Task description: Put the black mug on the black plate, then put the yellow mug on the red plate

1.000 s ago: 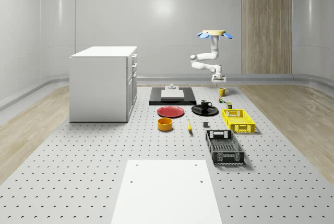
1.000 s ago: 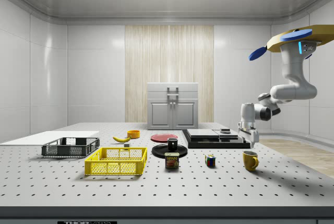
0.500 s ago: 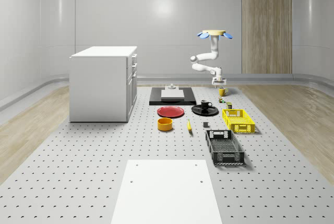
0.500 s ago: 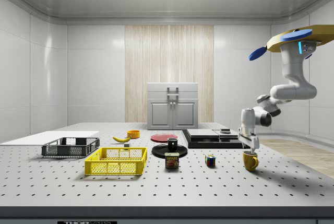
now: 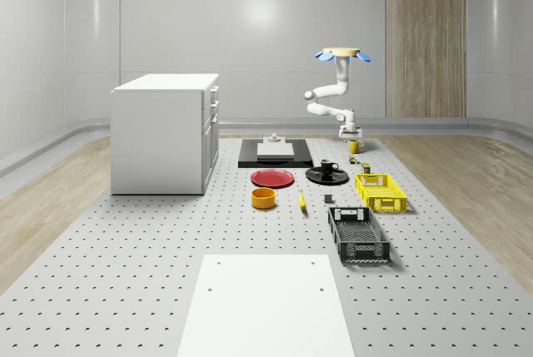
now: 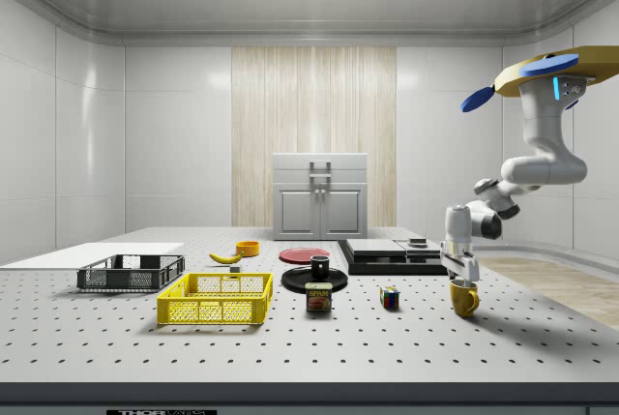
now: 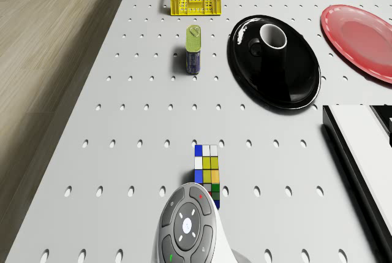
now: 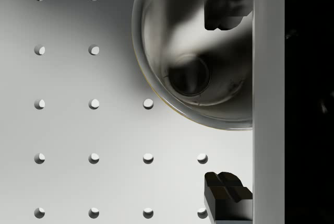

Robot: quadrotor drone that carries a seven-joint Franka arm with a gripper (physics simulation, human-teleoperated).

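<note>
Since a second earlier my gripper (image 6: pixel 462 278) had sunk onto the yellow mug (image 6: pixel 464 298) at the side view's lower right, fingers (image 8: pixel 225 6) spread astride its rim to pinch the wall. I hovered above it because the black mug (image 5: pixel 328 166) already sat on the black plate (image 5: pixel 317 177), leaving the red plate (image 5: pixel 272 178) bare mid-frame.

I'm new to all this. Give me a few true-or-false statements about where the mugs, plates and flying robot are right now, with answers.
1. The black mug stands on the black plate. True.
2. The yellow mug sits on the red plate. False: it stands on the table, and the plate is bare.
3. The gripper is right above the yellow mug. True.
4. The drone rests on the cabinet. False: it hovers above the table's far end.
5. The yellow crate holds the Rubik's cube. False: the cube sits on the table.
</note>
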